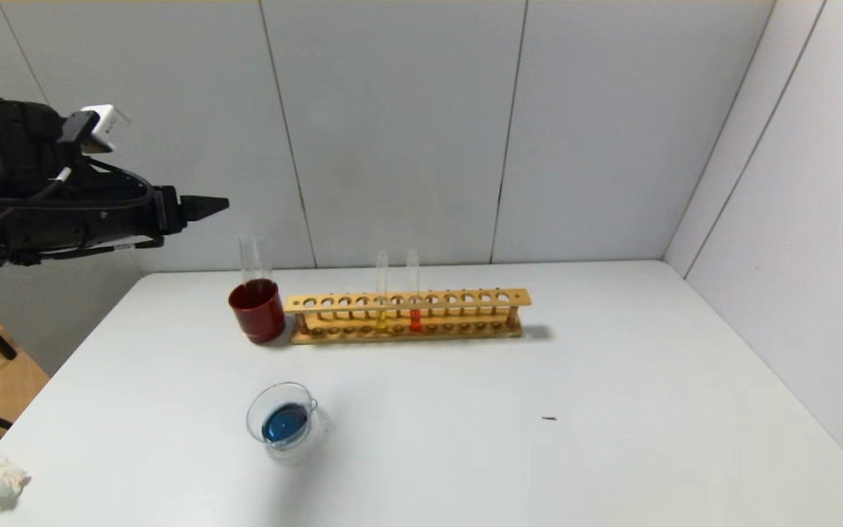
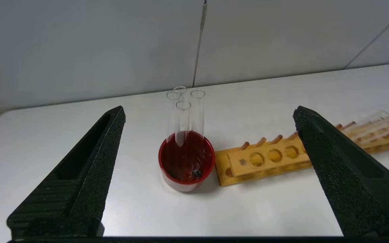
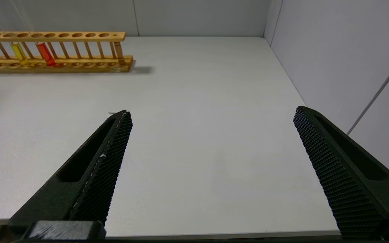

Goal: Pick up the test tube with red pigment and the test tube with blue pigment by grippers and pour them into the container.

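**Hovering left end effector, blue already in dish**

Hovering high and left of the wooden rack [image 1: 407, 315], the left end effector [image 2: 208, 121] gapes wide, holding nothing. Right end effector [image 3: 211, 118] likewise spread, empty. The container [image 1: 282, 421], holding blue liquid, sits on the counter [image 1: 612, 410] in front of the rack; the test tube with red pigment [image 1: 414, 293] stands in it.

The head view looks down over the whole surface [image 1: 612, 410]; both wrist views look low toward its far edge, sharing the rack [image 1: 407, 316].
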Robot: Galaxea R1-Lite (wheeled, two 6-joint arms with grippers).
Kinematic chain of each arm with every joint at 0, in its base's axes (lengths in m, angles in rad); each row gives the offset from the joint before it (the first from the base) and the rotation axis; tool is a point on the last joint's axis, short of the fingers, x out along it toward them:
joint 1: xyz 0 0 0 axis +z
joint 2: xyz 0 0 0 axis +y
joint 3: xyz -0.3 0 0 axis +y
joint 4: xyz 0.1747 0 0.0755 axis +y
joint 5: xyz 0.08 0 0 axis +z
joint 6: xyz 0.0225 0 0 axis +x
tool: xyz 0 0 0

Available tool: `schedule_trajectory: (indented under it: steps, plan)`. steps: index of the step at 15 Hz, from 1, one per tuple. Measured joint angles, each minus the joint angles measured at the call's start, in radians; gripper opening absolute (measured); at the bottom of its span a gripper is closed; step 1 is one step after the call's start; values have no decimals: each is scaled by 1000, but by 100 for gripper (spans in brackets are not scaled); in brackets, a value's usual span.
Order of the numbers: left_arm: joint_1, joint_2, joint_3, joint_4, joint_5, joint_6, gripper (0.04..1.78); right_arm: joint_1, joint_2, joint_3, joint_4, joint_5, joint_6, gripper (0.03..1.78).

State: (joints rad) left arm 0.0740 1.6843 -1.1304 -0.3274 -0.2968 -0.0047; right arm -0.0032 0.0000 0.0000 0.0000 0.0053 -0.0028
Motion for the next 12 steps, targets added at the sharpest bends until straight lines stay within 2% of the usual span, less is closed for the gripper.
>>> schedule_trajectory:
  steps: [7, 12]
  plan:
    - [-14, -407, 234, 87, -3, 71, 175, 0, 0, 0, 0, 0, 0, 175]
    - [-34, -510, 290, 90, -2, 108, 175, 0, 0, 0, 0, 0, 0, 175]
